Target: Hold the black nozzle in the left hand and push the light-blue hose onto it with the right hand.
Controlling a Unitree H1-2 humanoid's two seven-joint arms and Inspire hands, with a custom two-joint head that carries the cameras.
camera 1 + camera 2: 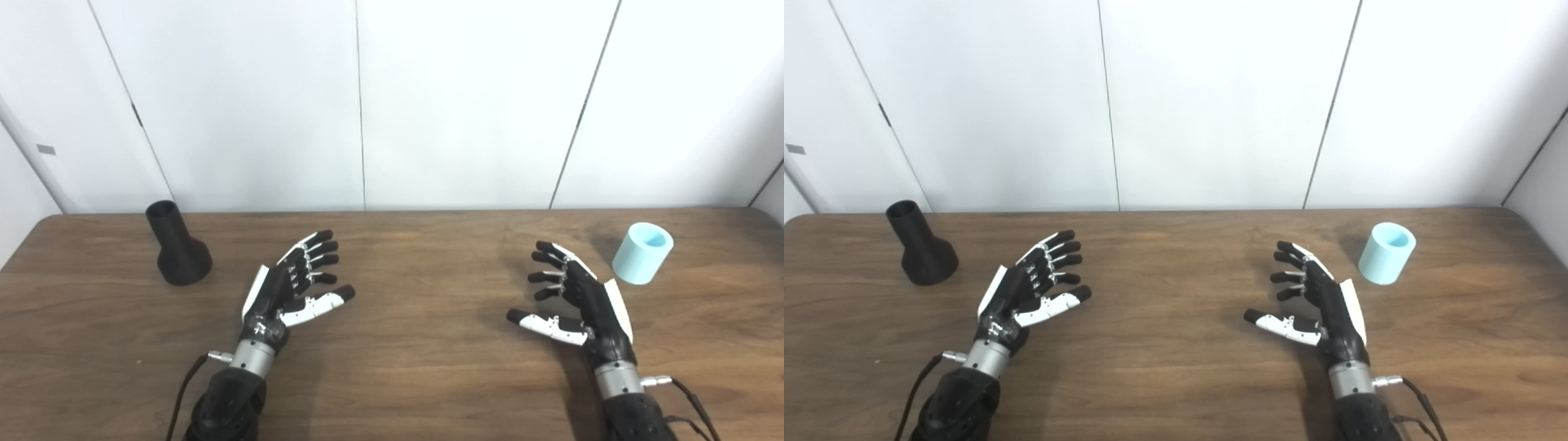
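Left eye view, progress: nothing of the task is done yet, judging by how things lie; neither part is held, and both grasps and the push-on remain.
Black nozzle [178,245]: stands on its wide base on the table [404,361], narrow open mouth up, to the outer left of the left hand and a little farther back, apart from it.
Nozzle contents: the mouth looks dark and hollow; nothing shows inside.
Left hand [293,283]: hovers palm inward over the wood, fingers spread and thumb out, holding nothing.
Between the hands: bare wood only.
Right hand [572,294]: mirrors the left, fingers apart, thumb pointing inward, holding nothing.
Light-blue hose [642,253]: a short stubby tube standing on end and tilted slightly, just beyond and to the outer right of the right hand's fingertips, not touching them.
Hose contents: the open top shows a pale blue bore, seemingly empty.
Left to do: the left hand must reach outward for the nozzle, the right for the hose, then bring them together.
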